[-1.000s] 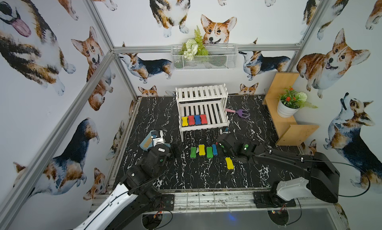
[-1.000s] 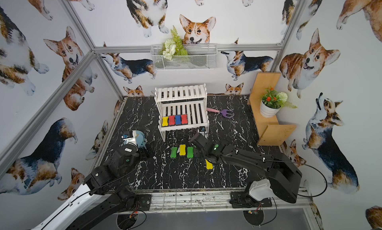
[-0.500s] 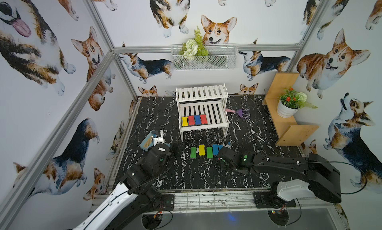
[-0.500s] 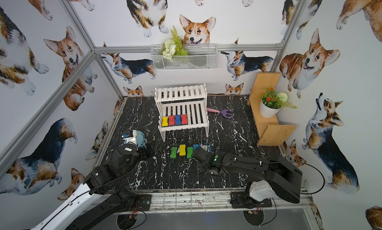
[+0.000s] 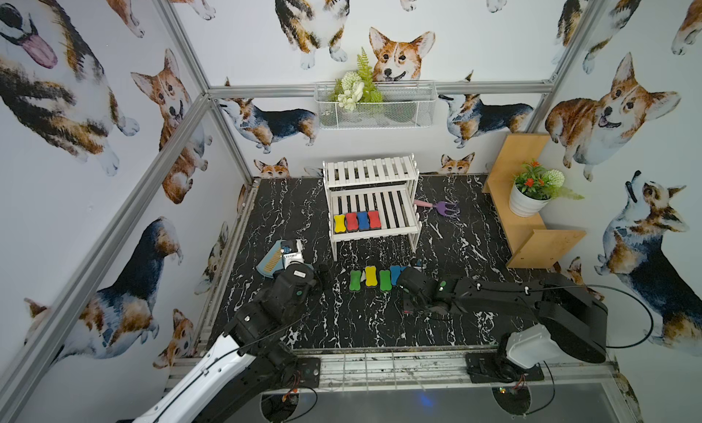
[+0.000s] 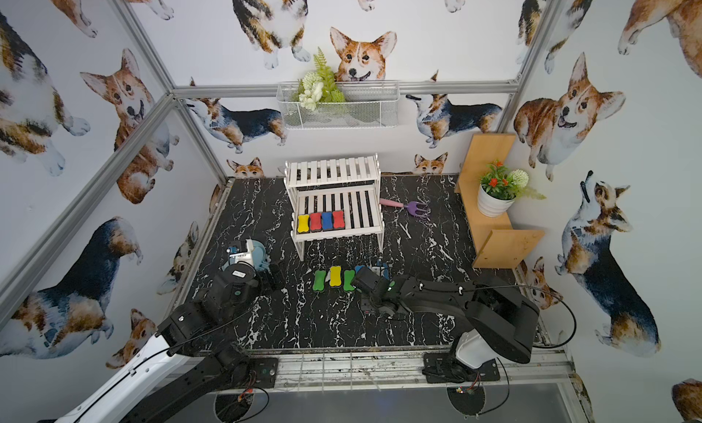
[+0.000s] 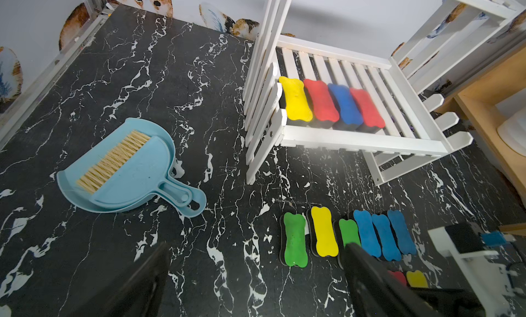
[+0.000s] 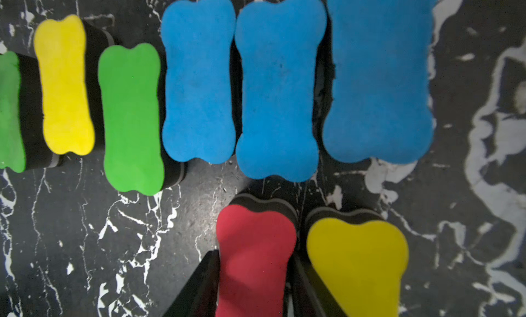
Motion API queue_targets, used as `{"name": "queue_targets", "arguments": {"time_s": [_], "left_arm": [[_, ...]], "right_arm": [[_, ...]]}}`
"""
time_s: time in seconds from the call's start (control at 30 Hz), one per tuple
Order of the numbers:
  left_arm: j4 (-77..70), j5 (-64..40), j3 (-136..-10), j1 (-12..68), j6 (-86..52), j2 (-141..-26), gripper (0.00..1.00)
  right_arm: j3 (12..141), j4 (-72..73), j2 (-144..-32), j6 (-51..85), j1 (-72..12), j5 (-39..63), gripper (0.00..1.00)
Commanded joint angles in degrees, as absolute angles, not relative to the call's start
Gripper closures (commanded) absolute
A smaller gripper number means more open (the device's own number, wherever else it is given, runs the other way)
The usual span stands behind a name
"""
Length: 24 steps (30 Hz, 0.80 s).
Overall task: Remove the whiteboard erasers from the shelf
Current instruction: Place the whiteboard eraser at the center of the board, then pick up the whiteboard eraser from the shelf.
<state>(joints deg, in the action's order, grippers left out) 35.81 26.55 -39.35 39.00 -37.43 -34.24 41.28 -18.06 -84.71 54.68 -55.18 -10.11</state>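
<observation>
The white shelf holds a yellow, a red, a blue and another red eraser side by side on its lower tier. Several erasers lie in a row on the table in front: green, yellow, green, then three blue. Nearer the front, a red eraser rests on the table beside a yellow one. My right gripper straddles the red one, and a thin gap shows at one finger. My left gripper hovers open and empty to the left of the row.
A blue dustpan with a brush lies left of the shelf. A purple-and-pink garden fork lies to its right. A tan stepped shelf with a potted plant stands at the far right. A wire basket hangs on the back wall.
My right arm has swung toward the front and lowered the red eraser beside the yellow one, which it now covers from above. Its jaws have loosened. The left arm has moved slightly.
</observation>
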Motion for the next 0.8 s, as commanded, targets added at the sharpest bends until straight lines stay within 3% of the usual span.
{"name": "queue_targets", "arguments": {"time_s": [0.0,0.37,0.77], "left_arm": [[34.8,26.1,-39.4,38.8,-37.2,-34.5,0.01],[34.9,26.7,-39.9,38.9,-36.9,-34.6,0.01],[34.7,25.9,-39.5,38.8,-38.0,-34.6,0.01]], "right_arm": [[41.7,-16.7,-85.2,53.4,-55.1,-10.5,0.51],[49.4,-19.7,-73.8,46.1,-55.8,-14.5,0.46],[76.3,-15.0,-92.0,28.8,-43.9,-15.4,0.46]]}}
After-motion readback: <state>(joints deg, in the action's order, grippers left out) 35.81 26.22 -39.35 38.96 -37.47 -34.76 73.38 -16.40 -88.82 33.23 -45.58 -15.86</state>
